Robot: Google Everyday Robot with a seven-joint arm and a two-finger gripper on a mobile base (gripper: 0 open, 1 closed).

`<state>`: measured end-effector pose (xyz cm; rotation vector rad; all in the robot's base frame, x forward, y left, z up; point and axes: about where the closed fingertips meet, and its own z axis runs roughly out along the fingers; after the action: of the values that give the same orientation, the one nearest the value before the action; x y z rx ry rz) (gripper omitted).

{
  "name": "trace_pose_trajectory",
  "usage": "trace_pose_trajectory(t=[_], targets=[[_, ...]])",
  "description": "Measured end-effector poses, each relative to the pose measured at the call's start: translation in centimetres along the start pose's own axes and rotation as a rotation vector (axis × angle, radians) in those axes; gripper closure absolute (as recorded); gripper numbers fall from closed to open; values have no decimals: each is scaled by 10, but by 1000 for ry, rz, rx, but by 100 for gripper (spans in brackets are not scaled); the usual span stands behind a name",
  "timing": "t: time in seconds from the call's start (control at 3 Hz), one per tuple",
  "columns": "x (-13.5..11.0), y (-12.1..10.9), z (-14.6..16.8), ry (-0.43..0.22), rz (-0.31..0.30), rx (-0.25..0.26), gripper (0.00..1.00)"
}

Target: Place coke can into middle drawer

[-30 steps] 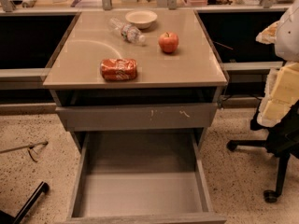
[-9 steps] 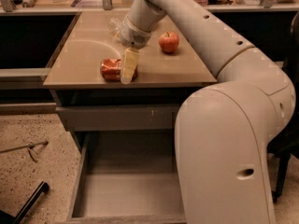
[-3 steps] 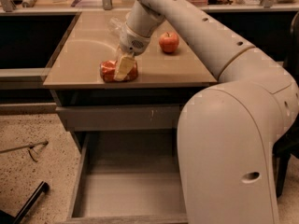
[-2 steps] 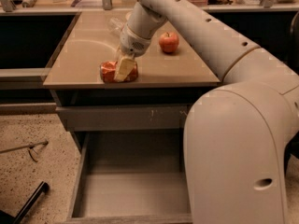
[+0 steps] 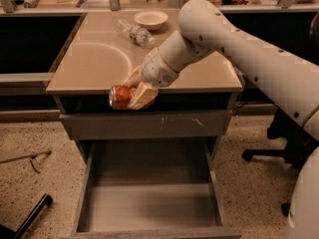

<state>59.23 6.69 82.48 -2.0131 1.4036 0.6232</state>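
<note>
The coke can point(image 5: 119, 96) is red-orange with a silvery end and lies on its side in my gripper point(image 5: 138, 91). The gripper is shut on the can and holds it in the air just past the front edge of the countertop point(image 5: 94, 63), in front of the dark gap above the grey drawer front point(image 5: 149, 124). The middle drawer point(image 5: 149, 203) is pulled open below, a wide grey tray with a bare floor. The can hangs above the drawer's back part.
A clear plastic bottle point(image 5: 134, 33) and a pale bowl point(image 5: 150, 19) sit at the back of the countertop. My white arm point(image 5: 249, 59) crosses from the right and hides the apple. A black chair base point(image 5: 279, 143) stands at right; a dark bar point(image 5: 30, 218) lies at lower left.
The gripper, earlier open, has shut on the can on the countertop and carried it forward past the front edge, above the open drawer.
</note>
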Motion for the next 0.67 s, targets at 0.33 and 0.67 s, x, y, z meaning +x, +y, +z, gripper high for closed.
trace_pose_trajectory(t=[0.33,0.67], targets=[[0,0,0,0,0,0,100],[2,16,3,-4,30,-5,100]])
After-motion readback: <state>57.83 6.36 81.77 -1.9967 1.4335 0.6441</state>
